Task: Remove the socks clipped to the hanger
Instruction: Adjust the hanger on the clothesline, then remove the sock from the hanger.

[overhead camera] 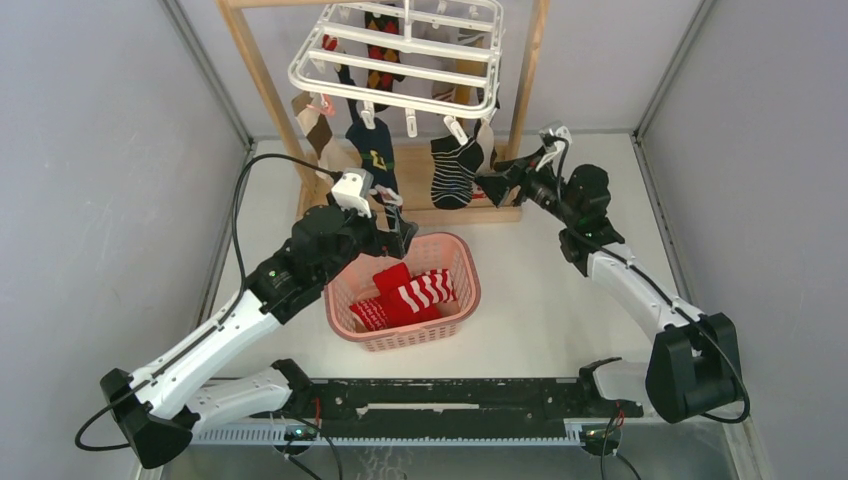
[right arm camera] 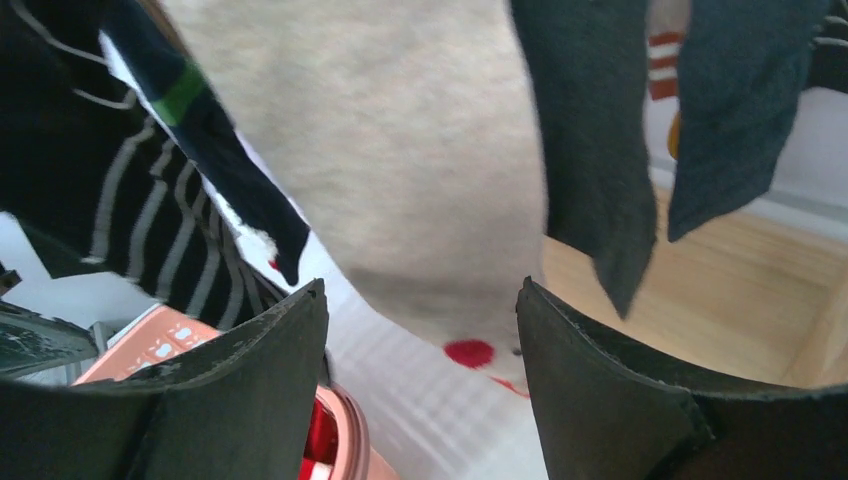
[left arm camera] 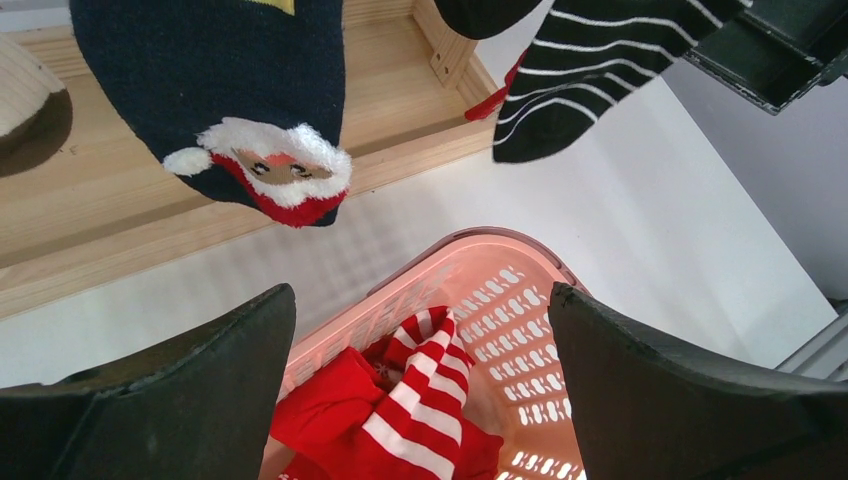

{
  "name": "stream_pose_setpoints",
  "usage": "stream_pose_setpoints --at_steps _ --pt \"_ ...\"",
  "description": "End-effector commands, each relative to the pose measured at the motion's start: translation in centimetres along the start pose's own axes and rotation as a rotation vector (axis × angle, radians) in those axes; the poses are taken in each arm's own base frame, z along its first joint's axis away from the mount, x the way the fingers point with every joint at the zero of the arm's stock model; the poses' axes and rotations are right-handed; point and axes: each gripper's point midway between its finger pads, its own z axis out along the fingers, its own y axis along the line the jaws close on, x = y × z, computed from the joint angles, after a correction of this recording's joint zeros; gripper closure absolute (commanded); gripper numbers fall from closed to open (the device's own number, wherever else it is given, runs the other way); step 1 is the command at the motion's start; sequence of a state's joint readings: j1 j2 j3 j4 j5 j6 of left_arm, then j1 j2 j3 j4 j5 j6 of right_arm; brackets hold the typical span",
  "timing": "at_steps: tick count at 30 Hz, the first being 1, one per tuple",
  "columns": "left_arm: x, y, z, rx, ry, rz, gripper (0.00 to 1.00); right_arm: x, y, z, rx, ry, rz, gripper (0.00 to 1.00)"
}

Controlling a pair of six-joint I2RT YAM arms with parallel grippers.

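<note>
The socks point(overhead camera: 452, 172) were clipped beneath the white hanger point(overhead camera: 400, 55) on the wooden stand point(overhead camera: 262, 95) at the table's far edge; red ones lay in the pink basket point(overhead camera: 466, 262). The left gripper point(left arm camera: 420, 300) was spread wide and empty over the basket's far rim. The right gripper point(right arm camera: 420, 295) was spread, with a cream sock point(right arm camera: 400, 150) hanging unpinched before it.

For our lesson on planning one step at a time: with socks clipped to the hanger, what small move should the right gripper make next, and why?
Probably ease the right gripper forward around the pale sock's toe. Its jaws stand open, the toe hangs in line with the gap, and the sock hangs from the hanger.
</note>
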State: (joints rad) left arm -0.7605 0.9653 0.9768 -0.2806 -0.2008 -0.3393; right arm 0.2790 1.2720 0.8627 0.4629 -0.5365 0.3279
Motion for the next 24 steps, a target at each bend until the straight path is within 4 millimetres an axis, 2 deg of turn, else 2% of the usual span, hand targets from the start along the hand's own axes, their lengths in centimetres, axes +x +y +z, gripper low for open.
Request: stream_pose_setpoints --at_steps 1,5,7,11,17,19,20,24 --pt "-2.4 -0.2 -0.8 0.004 -0.066 -0.009 0.00 -3.4 2.8 1.4 -0.087 -0.084 -0.133 0.23" --pt "-2.3 -0.1 -0.6 0.001 -0.063 -0.008 0.00 -2.9 3.3 2.5 -0.081 -0.069 -0.163 0.21" --pt "-2.2 -0.2 -0.6 0.003 -0.060 -0.007 0.00 -2.7 2.4 3.2 -0.011 -0.059 -0.174 0.18" --pt "-2.2 -0.1 -0.7 0.003 -0.062 -0.005 0.00 -3.1 -0.9 3.6 0.239 -0.058 -0.203 0.18" --pt "-2.4 -0.1 -0.8 0.002 -0.069 -0.004 0.00 -3.9 -2.9 3.3 0.376 -0.089 -0.200 0.19" --pt "-2.4 0.0 -0.8 0.000 -0.069 -0.005 0.00 -3.9 -3.0 3.4 0.383 -0.083 -0.194 0.23" --pt "-2.4 -0.1 -0.9 0.003 -0.069 -0.004 0.00 -3.9 -3.1 3.4 0.385 -0.081 -0.193 0.28" --pt "-2.4 0.0 -1.0 0.004 -0.071 -0.004 0.00 -3.6 -2.8 3.3 0.377 -0.069 -0.182 0.56"
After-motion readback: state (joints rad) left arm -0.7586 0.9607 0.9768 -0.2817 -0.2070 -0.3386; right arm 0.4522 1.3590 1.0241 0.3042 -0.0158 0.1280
